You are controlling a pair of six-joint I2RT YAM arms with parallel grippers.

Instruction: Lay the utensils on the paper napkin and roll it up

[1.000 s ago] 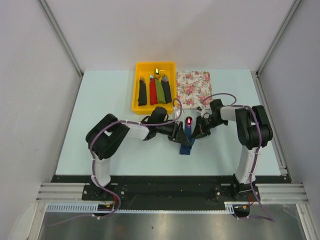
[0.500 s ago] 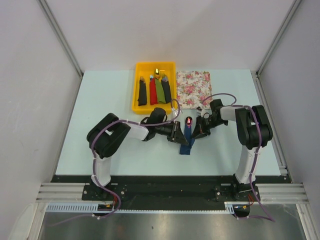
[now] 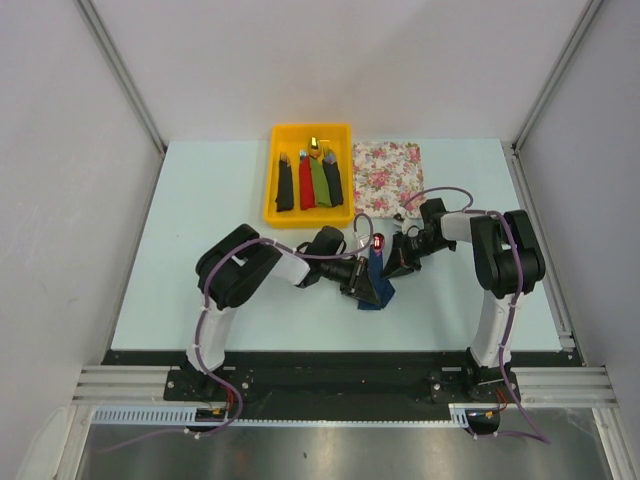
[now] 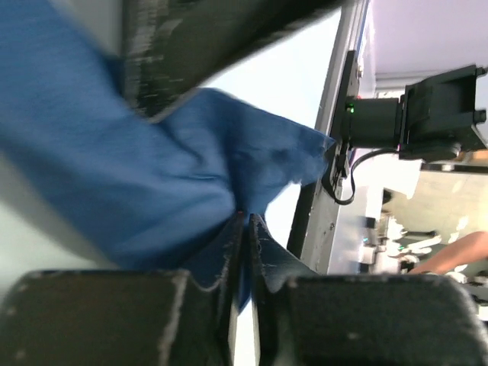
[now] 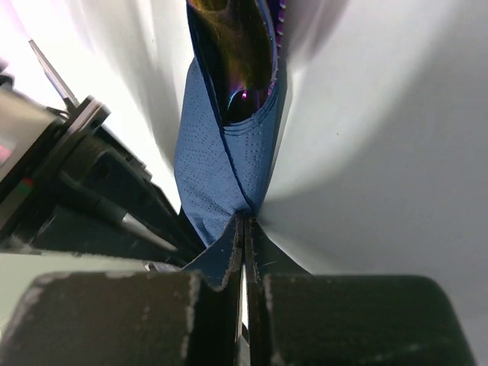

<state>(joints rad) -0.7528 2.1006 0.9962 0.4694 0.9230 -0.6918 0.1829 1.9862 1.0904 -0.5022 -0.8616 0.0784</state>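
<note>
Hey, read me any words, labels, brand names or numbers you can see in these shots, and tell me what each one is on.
There is no readable text in any view.
The yellow tray, the floral mat and the paper napkin show no lettering.
The black device in the background of the left wrist view is too blurred to show any label.

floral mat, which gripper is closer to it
Right. The right gripper pinches the paper napkin just short of the floral mat; the left gripper holds it farther from the mat.
</note>
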